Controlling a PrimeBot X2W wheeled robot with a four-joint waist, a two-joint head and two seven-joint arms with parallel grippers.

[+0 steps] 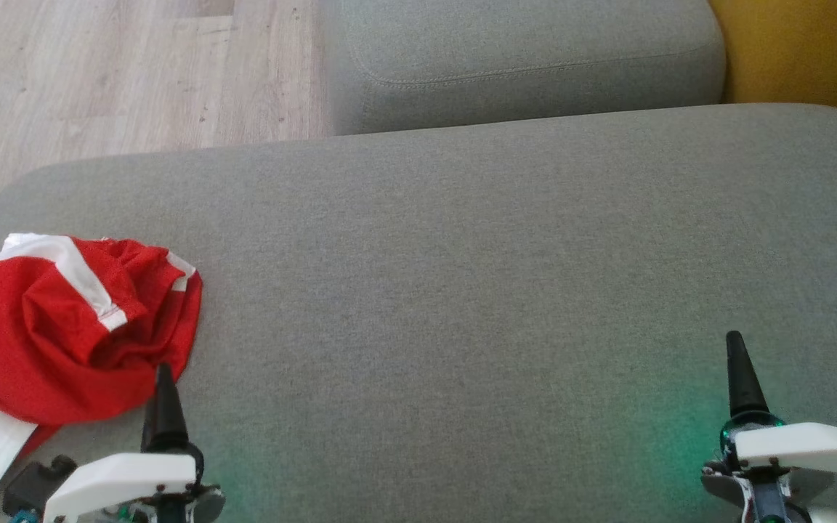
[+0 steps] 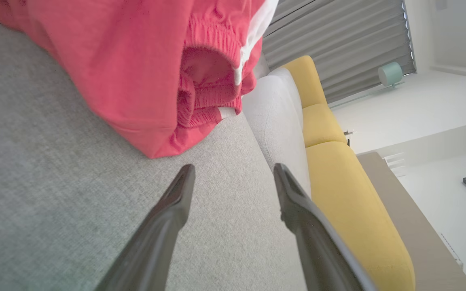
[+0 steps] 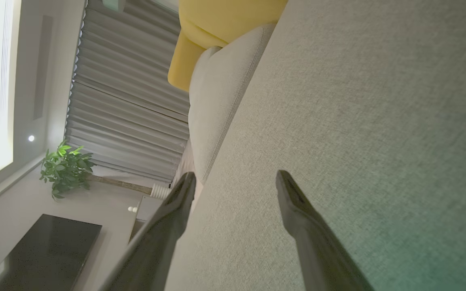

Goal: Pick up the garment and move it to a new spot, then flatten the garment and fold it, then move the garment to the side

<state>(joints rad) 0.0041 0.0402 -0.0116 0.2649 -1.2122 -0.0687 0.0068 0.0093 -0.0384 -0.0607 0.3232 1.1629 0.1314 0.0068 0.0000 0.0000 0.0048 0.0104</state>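
Note:
The garment [image 1: 77, 327] is a crumpled heap of red cloth with white stripes, lying at the left end of the grey cushion [image 1: 462, 290]. A white part of it hangs toward the near left edge. My left gripper [image 1: 165, 385] stands at the heap's near right edge. In the left wrist view the gripper [image 2: 234, 169] is open, with the garment [image 2: 144, 72] just ahead of its tips and only grey fabric between the fingers. My right gripper [image 1: 737, 356] rests far to the right over bare cushion. The right wrist view shows it [image 3: 236, 176] open and holding nothing.
A second grey cushion [image 1: 520, 65] lies behind the first, with yellow upholstery [image 1: 803, 51] at the far right. Wooden floor [image 1: 99, 73] shows beyond the cushion's left end. A potted plant [image 3: 65, 169] stands in the room and a dark flat screen is on the wall.

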